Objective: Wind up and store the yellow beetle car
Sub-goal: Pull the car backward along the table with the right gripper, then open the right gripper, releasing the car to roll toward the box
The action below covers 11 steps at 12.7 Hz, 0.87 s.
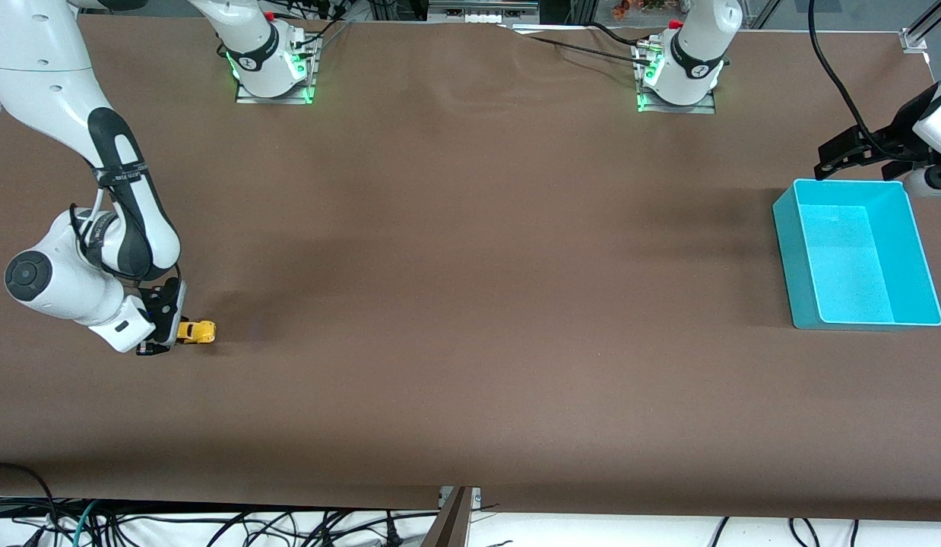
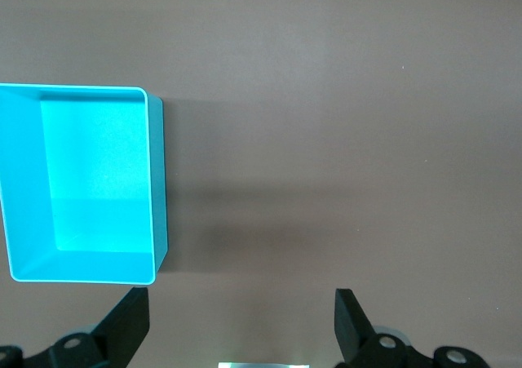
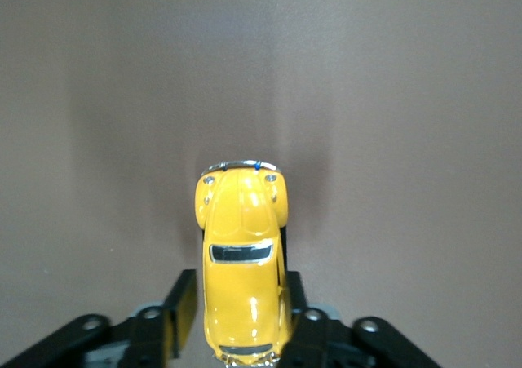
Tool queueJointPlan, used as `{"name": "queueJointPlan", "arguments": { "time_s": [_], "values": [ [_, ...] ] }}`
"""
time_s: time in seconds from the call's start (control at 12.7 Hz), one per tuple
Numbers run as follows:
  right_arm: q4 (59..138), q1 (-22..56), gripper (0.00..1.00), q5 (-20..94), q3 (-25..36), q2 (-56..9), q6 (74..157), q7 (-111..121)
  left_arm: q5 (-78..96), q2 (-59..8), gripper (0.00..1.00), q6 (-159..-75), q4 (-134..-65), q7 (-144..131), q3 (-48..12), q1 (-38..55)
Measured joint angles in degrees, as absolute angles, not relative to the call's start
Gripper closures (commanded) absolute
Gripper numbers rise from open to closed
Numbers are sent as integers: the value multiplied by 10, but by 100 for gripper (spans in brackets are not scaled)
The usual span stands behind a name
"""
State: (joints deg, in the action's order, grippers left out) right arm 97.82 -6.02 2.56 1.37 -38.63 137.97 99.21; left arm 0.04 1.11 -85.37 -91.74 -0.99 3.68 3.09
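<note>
My right gripper [image 1: 166, 333] opens around the yellow beetle car [image 1: 195, 331] on the table [image 1: 470, 304], well apart from the cyan bin [image 1: 788, 228]; my left gripper [image 2: 243, 323] waits wide open beside that bin.

White arms [image 1: 60, 91] — black joint bands, green-lit bases [image 1: 273, 76].

The small rounded yellow beetle car's [image 3: 243, 262] rear end runs off the right wrist view's edge, and its wheels are hidden under the body. The cyan rectangular plastic bin [image 2: 159, 180] is cropped at the left wrist view's edge.
</note>
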Motion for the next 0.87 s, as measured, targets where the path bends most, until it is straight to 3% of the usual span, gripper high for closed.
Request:
{"name": "queueJointPlan", "arguments": {
  "time_s": [0.24, 0.55, 0.87],
  "values": [
    [954, -59, 0, 30, -11, -384, 1371, 983, 0, 11, 0, -854, -917, -10, 37, 31],
    [891, -59, 0, 34, -22, -362, 1269, 918, 0, 11, 0, -854, -917, -10, 37, 31],
    [881, -60, 0, 56, -21, -360, 1254, 901, 0, 11, 0, -854, -917, -10, 37, 31]
  ]
}}
